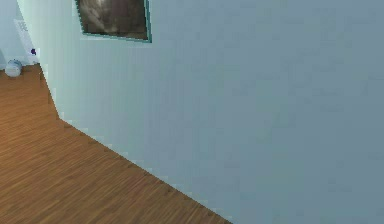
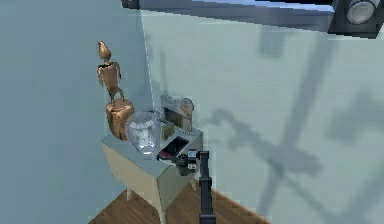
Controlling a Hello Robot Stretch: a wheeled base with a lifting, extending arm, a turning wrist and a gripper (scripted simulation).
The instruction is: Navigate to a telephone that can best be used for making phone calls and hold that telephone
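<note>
A small pale-green side table (image 2: pixel 140 175) stands in a corner of the pale blue walls in the arm side view. On its top lies a flat dark slab with a light rim (image 2: pixel 174 147), shaped like a mobile telephone. The arm's dark bar (image 2: pixel 206 200) rises from the bottom edge to the table's right corner. My gripper (image 2: pixel 188 163) shows as a dark body at that corner, close to the slab. With things lying on the table behind it, I cannot tell whether it holds anything.
The table also bears a tall wooden statue (image 2: pixel 113 95), a clear glass vessel (image 2: pixel 145 132) and a small boxy object (image 2: pixel 180 112) by the wall. In the forward view a pale blue wall (image 1: pixel 250 110) with a framed picture (image 1: pixel 113 18) stands close ahead. Wood floor (image 1: pixel 60 170) runs left.
</note>
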